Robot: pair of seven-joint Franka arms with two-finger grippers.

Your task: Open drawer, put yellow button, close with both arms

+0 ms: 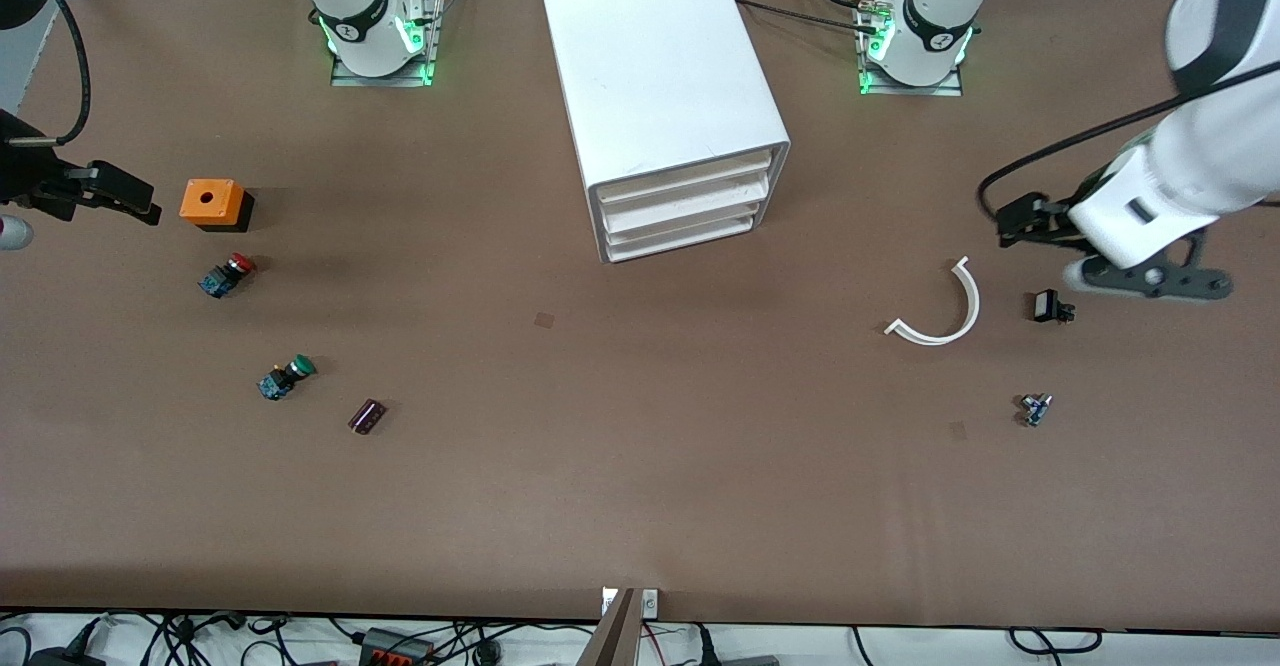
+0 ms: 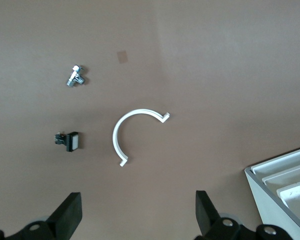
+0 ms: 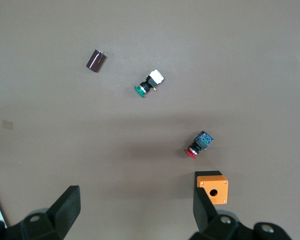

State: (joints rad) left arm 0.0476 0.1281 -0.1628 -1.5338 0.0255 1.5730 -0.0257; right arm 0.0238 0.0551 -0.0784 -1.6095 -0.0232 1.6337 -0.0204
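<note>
The white cabinet (image 1: pixel 665 76) stands mid-table near the bases, with all three drawers shut. The top drawer (image 1: pixel 685 178) is its uppermost tray front. One cabinet corner shows in the left wrist view (image 2: pixel 282 187). No yellow-capped button shows in any view. My right gripper (image 1: pixel 118 192) is open and empty (image 3: pixel 132 210), in the air at the right arm's end of the table, beside an orange box. My left gripper (image 1: pixel 1028 222) is open and empty (image 2: pixel 137 212), in the air at the left arm's end, over bare table beside a white arc.
At the right arm's end lie an orange square box with a hole (image 1: pixel 212 202) (image 3: pixel 212 186), a red-capped switch (image 1: pixel 226 275) (image 3: pixel 199 145), a green-capped switch (image 1: pixel 286 377) (image 3: pixel 149 83) and a dark cylinder (image 1: pixel 367 416). At the left arm's end lie a white arc (image 1: pixel 940 311) (image 2: pixel 135 131), a black part (image 1: pixel 1050 306) and a metal fitting (image 1: pixel 1035 409).
</note>
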